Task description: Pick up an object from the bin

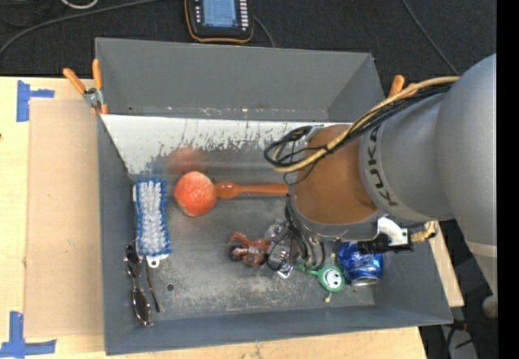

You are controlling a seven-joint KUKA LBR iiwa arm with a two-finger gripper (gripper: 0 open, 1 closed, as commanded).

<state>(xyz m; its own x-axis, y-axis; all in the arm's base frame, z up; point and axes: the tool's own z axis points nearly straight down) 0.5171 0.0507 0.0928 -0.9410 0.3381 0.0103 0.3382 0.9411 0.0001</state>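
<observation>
Smooth grey arm (454, 155) is leaning in from the right, its claw (284, 258) hanging low near the bin's (243, 98) front wall; whether it is apart or together, I cannot tell. A knobbly reddish-brown toy (247, 250) is lying just beside it on the left, a crumpled blue can (359, 262) is sitting to its right, and bare gritty floor is spreading leftward.

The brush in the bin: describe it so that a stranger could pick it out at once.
Start at the grey metal bin and find its left wall. The brush lies along it, the dark sunglasses at its near end, the orange ball to its right. It alone has blue and white bristles.
</observation>
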